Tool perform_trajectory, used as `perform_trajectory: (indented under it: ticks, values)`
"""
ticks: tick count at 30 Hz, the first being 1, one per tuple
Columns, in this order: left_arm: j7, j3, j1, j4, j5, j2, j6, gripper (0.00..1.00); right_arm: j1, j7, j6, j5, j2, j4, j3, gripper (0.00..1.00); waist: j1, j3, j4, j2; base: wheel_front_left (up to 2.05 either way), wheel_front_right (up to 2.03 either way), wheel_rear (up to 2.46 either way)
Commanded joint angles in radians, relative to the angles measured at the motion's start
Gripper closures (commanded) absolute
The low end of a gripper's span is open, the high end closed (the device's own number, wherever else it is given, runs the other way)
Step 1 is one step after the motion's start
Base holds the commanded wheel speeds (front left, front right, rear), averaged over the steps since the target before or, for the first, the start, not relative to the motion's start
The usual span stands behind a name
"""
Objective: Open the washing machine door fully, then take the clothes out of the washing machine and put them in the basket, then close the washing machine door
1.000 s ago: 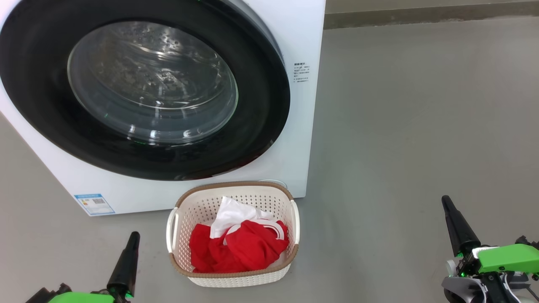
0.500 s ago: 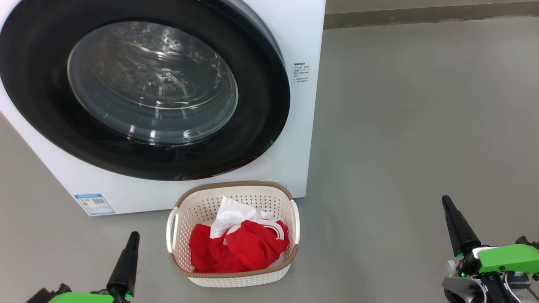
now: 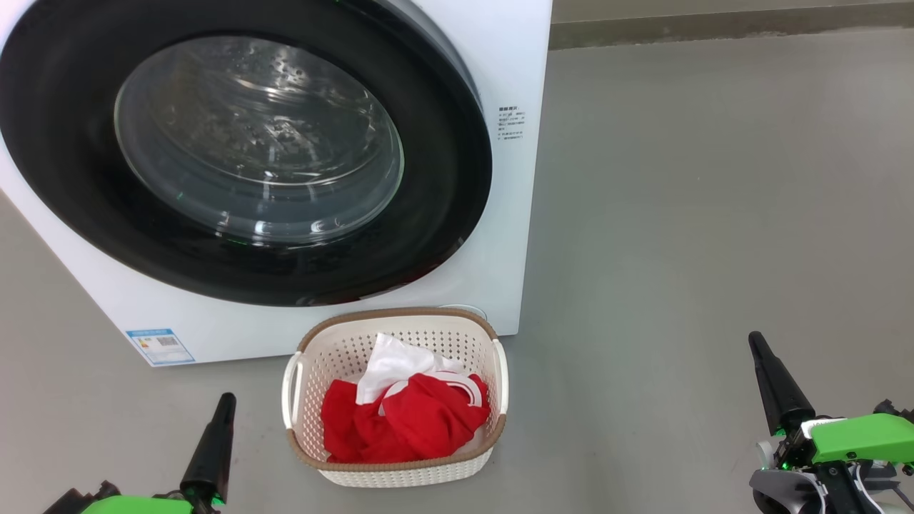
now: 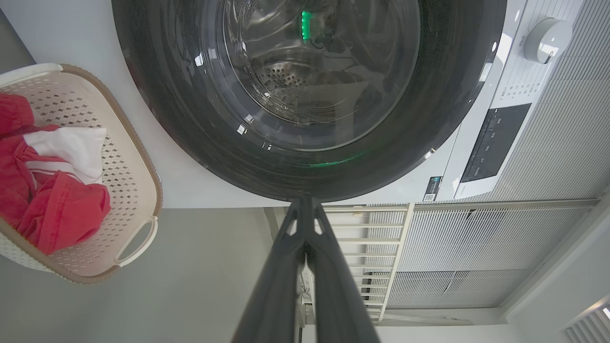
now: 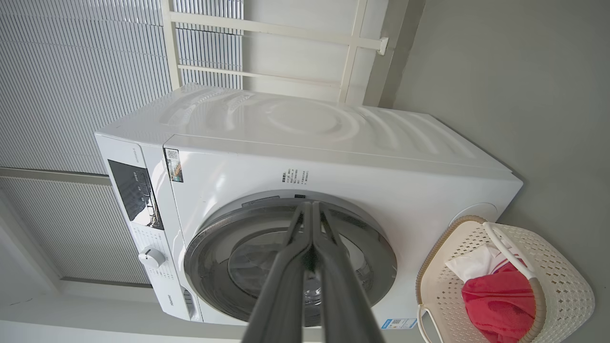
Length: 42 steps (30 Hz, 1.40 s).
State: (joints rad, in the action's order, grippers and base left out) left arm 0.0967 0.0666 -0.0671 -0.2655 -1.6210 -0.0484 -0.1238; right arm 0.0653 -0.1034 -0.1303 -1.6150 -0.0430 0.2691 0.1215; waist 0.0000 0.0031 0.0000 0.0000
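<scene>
The left hand [image 3: 226, 404] and right hand [image 3: 755, 344] are seen pressed fully closed, with nothing held or touched. The clothes [image 3: 410, 421] are piled in the basket [image 3: 397, 313], set on the floor [image 3: 678, 214] before the closed door [image 3: 443, 185].

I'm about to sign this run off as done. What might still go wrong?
1. The round glossy black-rimmed glass door looks shut against the white front-loading washing machine, but latching cannot be told; it might swing open.
2. The cream perforated plastic basket holding red and white clothes stands just ahead of the shut left gripper; driving forward could knock it.
</scene>
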Motion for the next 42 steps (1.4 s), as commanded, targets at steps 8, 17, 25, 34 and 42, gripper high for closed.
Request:
perform_trajectory:
  ticks: [8,17,25,34,42]
  values:
    - [0.009,0.038,-0.040,0.021,0.004,-0.009,-0.007,1.00,0.042,-0.005,0.000,0.001,-0.012,-0.025,-0.014,1.00,0.0000,0.000,0.000,0.0000,0.00,0.00,0.00]
    - [0.010,0.039,-0.040,0.021,0.006,-0.008,-0.007,1.00,0.042,-0.005,0.000,0.002,-0.012,-0.025,-0.013,1.00,0.0000,0.000,0.000,0.0000,0.00,0.00,0.00]
    - [0.011,0.040,-0.040,0.021,0.006,-0.008,-0.007,1.00,0.042,-0.006,0.000,0.003,-0.011,-0.025,-0.012,1.00,0.0000,0.000,0.000,0.0000,0.00,0.00,0.00]
    - [0.011,0.041,-0.040,0.021,0.007,-0.007,-0.007,1.00,0.042,-0.007,0.000,0.003,-0.011,-0.025,-0.012,1.00,0.0000,0.000,0.000,0.0000,0.00,0.00,0.00]
    - [0.012,0.042,-0.040,0.021,0.008,-0.006,-0.007,1.00,0.042,-0.007,0.000,0.004,-0.010,-0.025,-0.011,1.00,0.0000,0.000,0.000,0.0000,0.00,0.00,0.00]
